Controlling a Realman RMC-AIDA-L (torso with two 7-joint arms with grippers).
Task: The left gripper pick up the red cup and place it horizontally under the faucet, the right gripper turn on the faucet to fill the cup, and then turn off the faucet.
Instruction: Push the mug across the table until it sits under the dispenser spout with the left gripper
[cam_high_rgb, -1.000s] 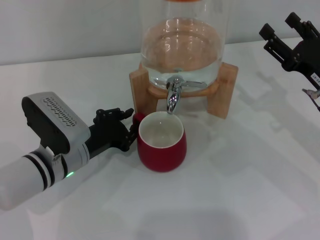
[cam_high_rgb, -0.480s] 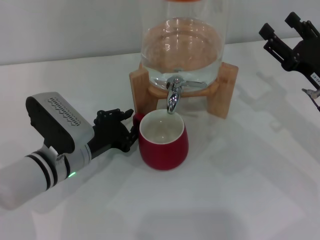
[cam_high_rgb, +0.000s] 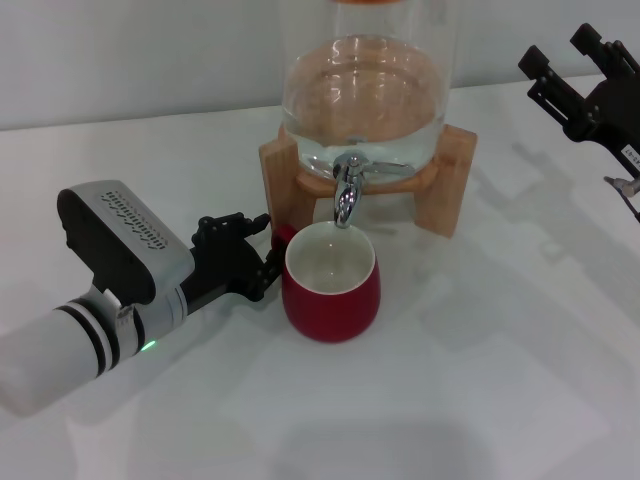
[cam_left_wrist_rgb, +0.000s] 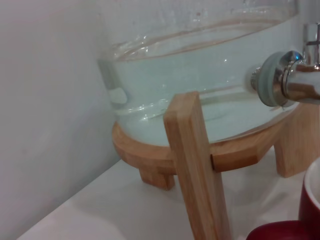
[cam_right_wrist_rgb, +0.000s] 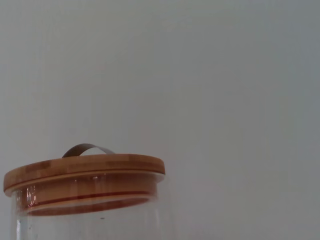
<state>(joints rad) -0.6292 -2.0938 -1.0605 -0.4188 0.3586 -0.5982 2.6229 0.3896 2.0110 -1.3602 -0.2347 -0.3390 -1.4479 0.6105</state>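
Note:
The red cup (cam_high_rgb: 331, 285) stands upright on the white table just below the chrome faucet (cam_high_rgb: 346, 192), its white inside empty. My left gripper (cam_high_rgb: 262, 258) is at the cup's left side, its black fingers partly open at the small handle. In the left wrist view the faucet (cam_left_wrist_rgb: 290, 80) shows close up and a strip of the red cup (cam_left_wrist_rgb: 295, 220) sits at the frame's corner. My right gripper (cam_high_rgb: 575, 75) hangs at the far right, high above the table, away from the faucet, with its two fingers spread open.
The clear glass dispenser (cam_high_rgb: 365, 90) holds water and rests on a wooden stand (cam_high_rgb: 455, 180). Its wooden lid (cam_right_wrist_rgb: 85, 172) with a metal handle shows in the right wrist view. A white wall runs behind the table (cam_high_rgb: 480, 380).
My left gripper has slid the cup slightly to the right and toward me, bringing it more squarely under the spout. The right arm has not moved.

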